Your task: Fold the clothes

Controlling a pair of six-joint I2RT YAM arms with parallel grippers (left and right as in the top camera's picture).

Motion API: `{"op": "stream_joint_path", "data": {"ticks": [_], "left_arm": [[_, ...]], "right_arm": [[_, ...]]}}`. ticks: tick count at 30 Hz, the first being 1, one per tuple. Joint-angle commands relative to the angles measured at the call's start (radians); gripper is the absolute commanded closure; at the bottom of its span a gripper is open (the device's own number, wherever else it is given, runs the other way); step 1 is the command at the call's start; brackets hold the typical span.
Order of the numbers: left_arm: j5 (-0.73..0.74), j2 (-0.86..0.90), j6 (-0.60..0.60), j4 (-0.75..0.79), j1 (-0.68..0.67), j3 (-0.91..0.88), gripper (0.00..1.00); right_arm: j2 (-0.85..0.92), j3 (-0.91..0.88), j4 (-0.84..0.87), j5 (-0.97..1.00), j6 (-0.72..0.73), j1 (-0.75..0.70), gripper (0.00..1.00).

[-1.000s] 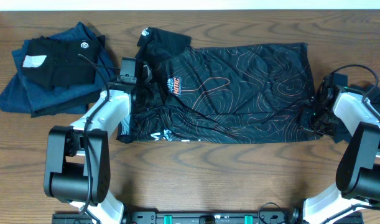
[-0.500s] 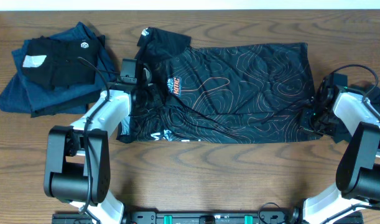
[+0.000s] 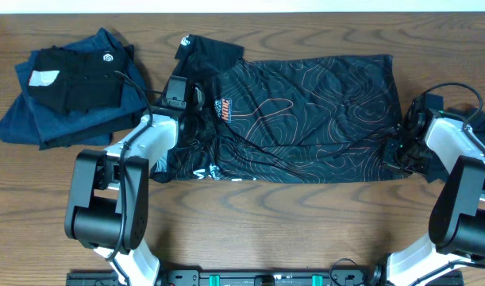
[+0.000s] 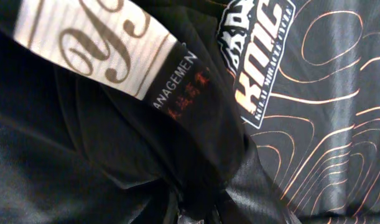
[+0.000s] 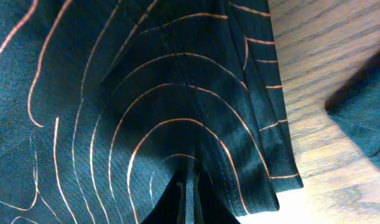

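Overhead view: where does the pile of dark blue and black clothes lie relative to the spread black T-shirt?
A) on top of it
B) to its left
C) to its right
B: the pile sits near the left edge of the table, while the T-shirt is spread across the middle.

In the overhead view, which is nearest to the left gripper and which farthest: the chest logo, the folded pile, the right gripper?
1. chest logo, just right of the left gripper.
2. folded pile, far-left corner.
3. right gripper, at the T-shirt's right edge.
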Motion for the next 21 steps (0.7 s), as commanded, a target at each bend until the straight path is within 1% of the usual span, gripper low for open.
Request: {"op": "stream_joint_path", "data": {"ticks": [1, 6, 16, 21], "left_arm": [[-0.006, -0.042, -0.002, -0.001, -0.001, 0.003, 0.86], [-0.006, -0.075, -0.002, 0.007, -0.002, 0.009, 0.87], [0.011, -0.075, -0.002, 0.008, -0.002, 0.009, 0.87], [0.082, -0.074, -0.002, 0.102, -0.005, 0.009, 0.93]], "right_arm": [[-0.017, -0.011, -0.002, -0.006, -0.007, 0.007, 0.95], [-0.017, -0.011, 0.0, -0.006, -0.007, 0.007, 0.94], [-0.017, -0.011, -0.001, -0.006, -0.007, 0.007, 0.95], [-0.017, -0.011, 0.0, -0.006, -0.007, 0.007, 0.95]]}}
